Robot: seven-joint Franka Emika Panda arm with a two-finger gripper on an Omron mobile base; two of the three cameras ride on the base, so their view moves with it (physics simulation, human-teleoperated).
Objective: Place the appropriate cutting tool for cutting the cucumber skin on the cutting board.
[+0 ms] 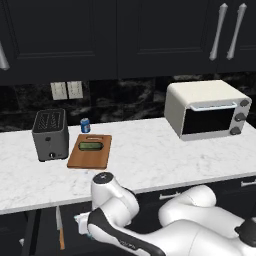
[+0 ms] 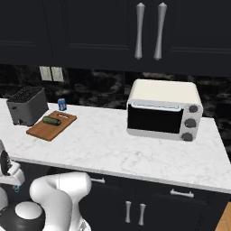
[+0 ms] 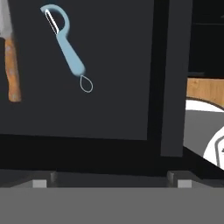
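Reaching stage: the tool is low, in front of the cabinets, looking into an open drawer with nothing picked up yet.

Nearest, the tool (image 3: 112, 183) has its jaws spread fully apart, empty and touching nothing. Beyond it on the dark drawer floor (image 3: 109, 105) lies the peeler (image 3: 65, 43), its light-blue handle slanted, and well to one side of it the wooden-handled knife (image 3: 11, 65); the two lie apart. The next move, I judge, calls for closing in on the peeler's handle, turning the jaws across it, and steering clear of the knife. Farther off, up on the counter (image 1: 150, 155), the cucumber (image 1: 90, 146) lies on the cutting board (image 1: 90, 156), just beside the toaster (image 1: 50, 135), with the toaster oven (image 1: 207, 110) well apart.
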